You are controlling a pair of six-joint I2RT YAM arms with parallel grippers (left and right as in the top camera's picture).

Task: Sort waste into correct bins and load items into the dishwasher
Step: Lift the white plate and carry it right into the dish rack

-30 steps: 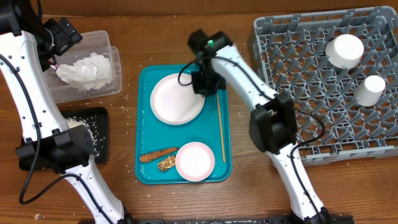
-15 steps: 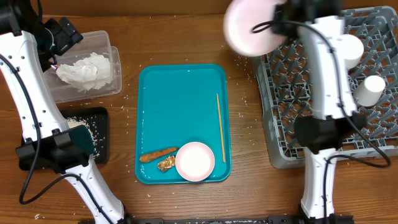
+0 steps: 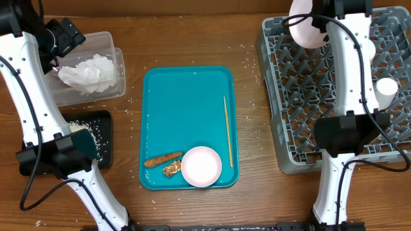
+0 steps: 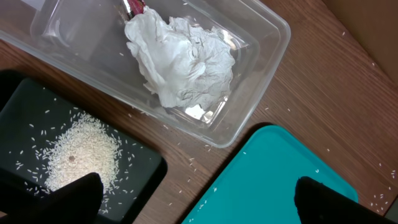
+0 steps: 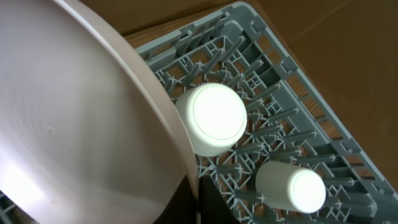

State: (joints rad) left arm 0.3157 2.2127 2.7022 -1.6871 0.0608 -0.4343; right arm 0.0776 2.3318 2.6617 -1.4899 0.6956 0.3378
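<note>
My right gripper [image 5: 198, 194] is shut on the rim of the wide white plate [image 5: 81, 112], holding it tilted on edge above the far left of the grey dishwasher rack [image 3: 302, 96]. An upturned bowl [image 5: 214, 118] and a cup [image 5: 291, 186] stand among the rack's pegs. My left gripper [image 4: 199, 202] hangs open and empty above the table, near the clear tub. The clear tub [image 3: 109, 90] holds a crumpled napkin [image 3: 87, 72]. A pile of rice [image 4: 81, 152] lies in the black tray [image 3: 103, 138].
The teal tray [image 3: 189, 96] in the middle carries a white bowl [image 3: 201, 166], an orange-brown strip [image 3: 163, 158], a golden scrap [image 3: 171, 169] and a thin stick [image 3: 227, 131]. Loose rice grains dot the wooden table around the bins.
My right gripper has lifted the plate off the teal tray and carried it up and to the right, over the rack. The left arm has stayed still.
</note>
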